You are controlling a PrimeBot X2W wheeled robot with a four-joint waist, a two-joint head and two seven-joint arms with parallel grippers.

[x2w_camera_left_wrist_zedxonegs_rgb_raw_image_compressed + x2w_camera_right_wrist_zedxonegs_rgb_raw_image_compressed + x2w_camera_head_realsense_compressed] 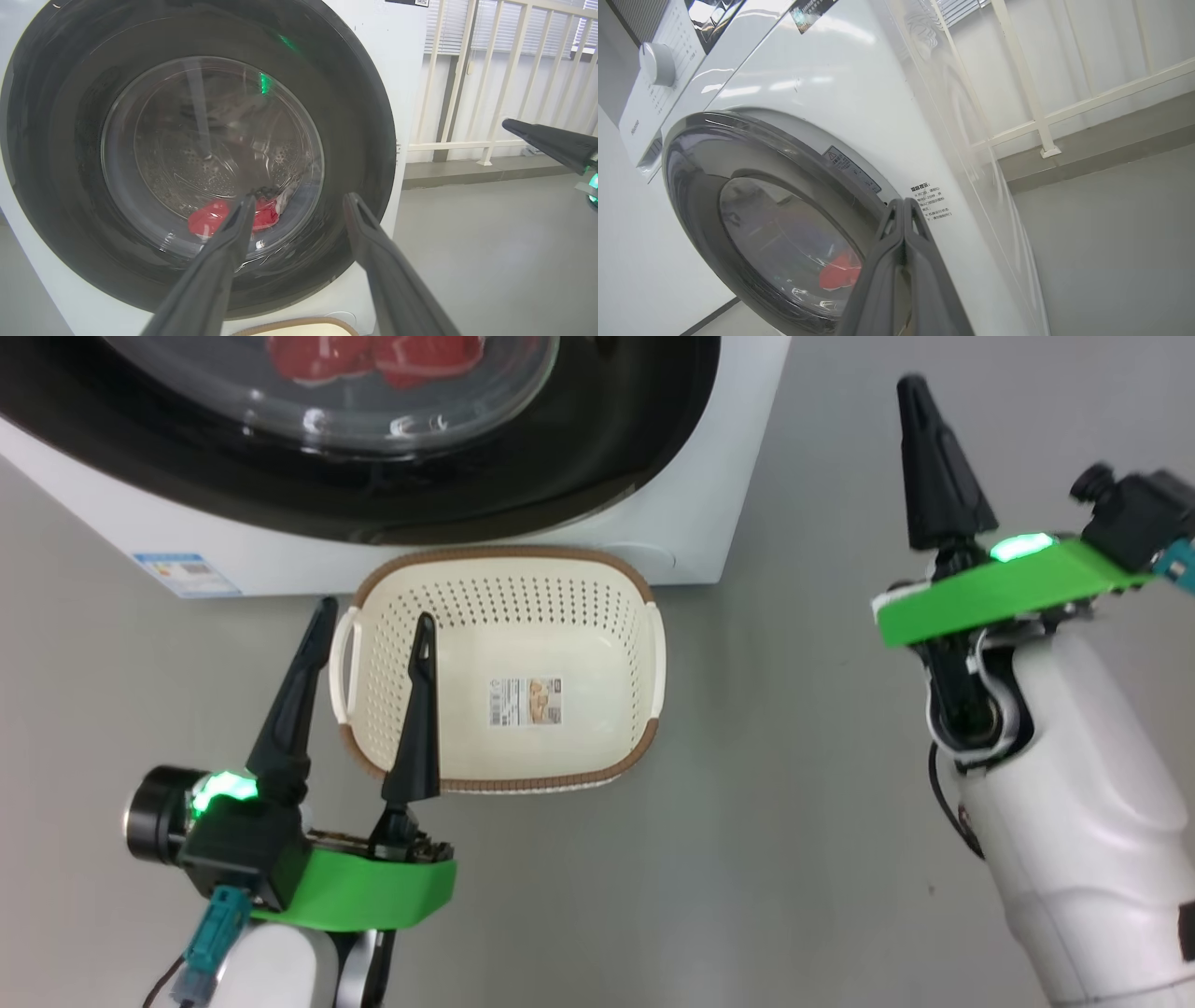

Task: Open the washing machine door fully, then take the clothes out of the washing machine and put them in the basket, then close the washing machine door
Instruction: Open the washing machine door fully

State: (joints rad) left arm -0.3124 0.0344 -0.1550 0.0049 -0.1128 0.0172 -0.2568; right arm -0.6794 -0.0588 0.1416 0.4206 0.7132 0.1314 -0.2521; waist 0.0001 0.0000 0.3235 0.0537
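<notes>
You're on the first step: the washing machine door (210, 154) sits shut on the washing machine (859, 102), with the red clothes (210, 219) behind its glass at 6 o'clock. The basket (504, 574) waits empty on the floor in front. Your right gripper (912, 387) is clenched on nothing, out at the basket's 2 o'clock. Your left gripper (375, 609) hangs spread over its 9 o'clock rim. Next, I judge, you need to hook the door's edge — likely at 3 o'clock — and swing it wide.

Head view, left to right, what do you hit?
blue label → basket → right gripper. I skipped the left gripper because it overlaps the basket.
</notes>
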